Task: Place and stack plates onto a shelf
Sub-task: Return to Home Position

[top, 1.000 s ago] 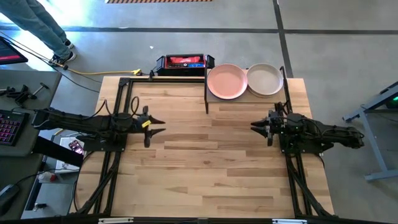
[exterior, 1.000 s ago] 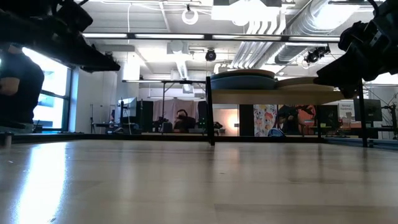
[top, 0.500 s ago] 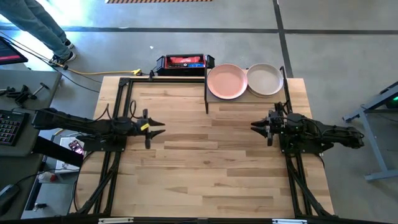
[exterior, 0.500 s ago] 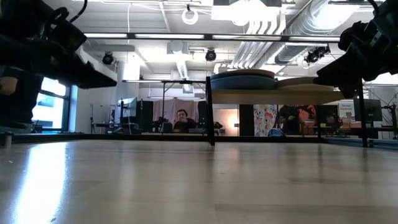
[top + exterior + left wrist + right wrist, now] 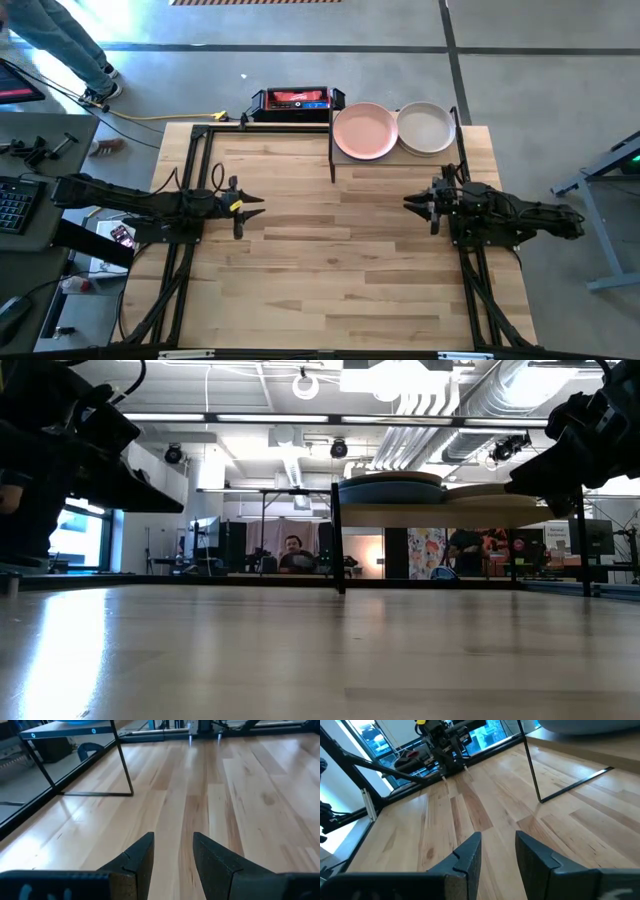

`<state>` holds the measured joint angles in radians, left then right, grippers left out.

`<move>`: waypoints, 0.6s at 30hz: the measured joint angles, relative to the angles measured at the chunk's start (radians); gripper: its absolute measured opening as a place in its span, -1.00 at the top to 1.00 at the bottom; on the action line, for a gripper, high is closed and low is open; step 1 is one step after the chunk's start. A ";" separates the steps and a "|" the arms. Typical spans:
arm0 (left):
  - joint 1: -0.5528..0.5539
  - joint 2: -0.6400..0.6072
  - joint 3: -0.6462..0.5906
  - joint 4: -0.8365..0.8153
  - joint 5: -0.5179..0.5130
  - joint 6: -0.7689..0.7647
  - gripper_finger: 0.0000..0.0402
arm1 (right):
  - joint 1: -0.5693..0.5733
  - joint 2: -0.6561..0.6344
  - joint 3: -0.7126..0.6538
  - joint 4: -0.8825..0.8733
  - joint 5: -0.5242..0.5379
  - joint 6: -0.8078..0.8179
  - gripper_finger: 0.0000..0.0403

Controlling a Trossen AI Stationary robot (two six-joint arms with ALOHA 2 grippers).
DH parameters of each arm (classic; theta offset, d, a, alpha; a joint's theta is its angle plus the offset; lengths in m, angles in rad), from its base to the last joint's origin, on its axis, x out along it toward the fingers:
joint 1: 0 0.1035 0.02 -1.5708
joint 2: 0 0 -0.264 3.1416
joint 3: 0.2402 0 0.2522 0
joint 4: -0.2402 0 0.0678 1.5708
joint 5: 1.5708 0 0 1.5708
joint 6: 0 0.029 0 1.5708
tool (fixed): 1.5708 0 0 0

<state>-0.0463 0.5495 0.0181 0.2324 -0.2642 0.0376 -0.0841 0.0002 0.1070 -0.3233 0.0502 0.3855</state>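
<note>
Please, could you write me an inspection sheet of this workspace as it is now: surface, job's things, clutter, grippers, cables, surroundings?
Surface: wooden table, carrying only the shelf.
Job's things: shelf at the table's edge on the right arm's side. It holds two stacks, a pink plate topping one and a cream plate the other; the lower plates are mostly hidden.
Clutter: nothing seen on the table.
Grippers: left gripper and right gripper are open, empty and raised, facing each other.
Cables: yellow cable on the floor.
Surroundings: red-and-black box beside the table; a standing person; a seated person far off.
</note>
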 joint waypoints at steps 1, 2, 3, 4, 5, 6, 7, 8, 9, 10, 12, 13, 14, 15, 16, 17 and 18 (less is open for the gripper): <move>0.000 -0.003 -0.001 -0.005 0.000 0.000 0.37 | 0.000 0.000 0.000 0.000 0.000 0.000 0.49; 0.000 -0.019 -0.006 -0.012 -0.001 0.000 0.37 | 0.000 0.000 0.000 0.000 0.000 0.000 0.49; 0.000 -0.044 -0.007 -0.028 0.000 0.000 0.37 | 0.000 0.000 0.000 0.000 0.000 0.000 0.49; 0.000 -0.067 -0.007 -0.029 -0.001 0.000 0.37 | 0.000 0.000 0.000 0.000 0.000 0.000 0.49; 0.000 -0.087 -0.006 -0.037 -0.001 0.000 0.37 | 0.000 0.000 0.000 0.000 0.000 0.000 0.49; 0.000 -0.109 -0.006 -0.049 -0.001 0.000 0.37 | 0.000 0.000 0.000 0.000 0.000 0.000 0.49; 0.000 -0.131 -0.006 -0.058 -0.001 0.000 0.37 | 0.000 0.000 0.000 0.000 0.000 0.000 0.49; 0.000 -0.152 -0.006 -0.063 -0.001 0.000 0.37 | 0.000 0.000 0.000 0.000 0.000 0.000 0.49; 0.000 -0.175 -0.006 -0.060 -0.001 0.000 0.37 | 0.000 0.000 0.000 0.000 0.000 0.000 0.49; 0.000 -0.198 -0.006 -0.054 -0.001 0.000 0.37 | 0.000 0.000 0.000 0.000 0.000 0.000 0.49; 0.000 -0.245 -0.006 -0.057 -0.001 0.000 0.37 | 0.000 0.000 0.000 0.000 0.000 0.000 0.49; 0.000 -0.270 -0.006 -0.056 -0.001 0.000 0.37 | 0.000 0.000 0.000 0.000 0.000 0.000 0.49; 0.000 -0.293 -0.006 -0.056 -0.001 0.000 0.37 | 0.000 0.000 0.000 0.000 0.000 0.000 0.49; 0.000 -0.316 -0.006 -0.056 -0.001 0.000 0.37 | 0.000 0.000 0.000 0.000 0.000 0.000 0.49; 0.000 -0.337 -0.006 -0.055 -0.001 0.000 0.37 | 0.000 0.000 0.000 0.000 0.000 0.000 0.49; 0.000 -0.354 -0.006 -0.055 -0.001 0.000 0.37 | 0.000 0.000 0.000 0.000 0.000 0.000 0.49; 0.000 -0.370 -0.006 -0.056 -0.001 0.000 0.37 | 0.000 0.000 0.000 0.000 0.000 0.000 0.49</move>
<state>-0.0463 0.1797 0.0120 0.1764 -0.2649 0.0376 -0.0841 0.0006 0.1070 -0.3229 0.0502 0.3855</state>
